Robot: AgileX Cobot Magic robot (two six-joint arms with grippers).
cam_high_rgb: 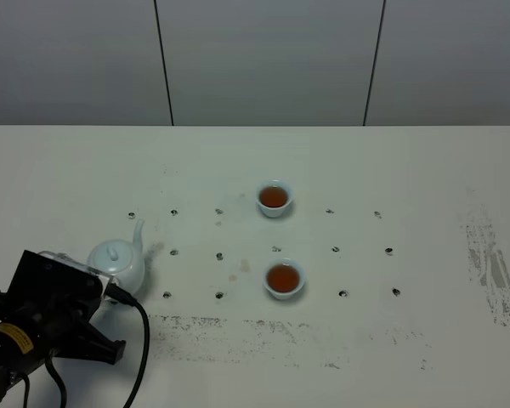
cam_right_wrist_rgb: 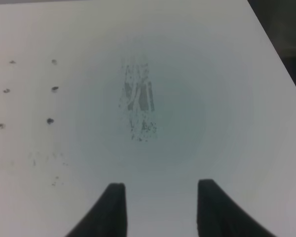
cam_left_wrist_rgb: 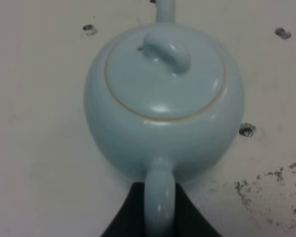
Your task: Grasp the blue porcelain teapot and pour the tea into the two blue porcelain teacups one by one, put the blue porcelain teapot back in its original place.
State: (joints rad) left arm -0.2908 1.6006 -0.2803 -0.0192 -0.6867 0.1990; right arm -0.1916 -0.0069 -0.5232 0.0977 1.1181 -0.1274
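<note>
Here the round pale-blue glazed porcelain teapot (cam_high_rgb: pixel 119 262) with its knobbed lid is held upright just above the white tabletop (cam_high_rgb: pixel 408 170), near the left front of the scene, spout pointing away toward the far side. Its loop handle (cam_left_wrist_rgb: pixel 159 197) faces the left hand (cam_left_wrist_rgb: pixel 160 217), and in the left wrist view the dark fingers sit tight against either side of that handle — clamped together on it, as far as the picture lets me judge.

To the right of the teapot and well apart from it stand the two small pale-blue handleless porcelain teacups, one farther away (cam_high_rgb: pixel 274 200) and one nearer (cam_high_rgb: pixel 284 280), both already holding amber tea. With both cups filled and the pot held just above the tabletop, my reading is that the pouring is done and only the lowering and release remain.

The pot is stiff, glossy and likely slippery, and it would chip or crack if knocked; with tea inside it probably carries some weight forward of the handle, so it would tend to tip spout-down. The loop handle is the sensible hold — the smooth belly offers little purchase, and the lid is loose enough to slide if the pot tilts far.

Over at the right side, the right hand (cam_right_wrist_rgb: pixel 160 207) hovers above bare, scuffed tabletop, its fingers apart and holding nothing.
</note>
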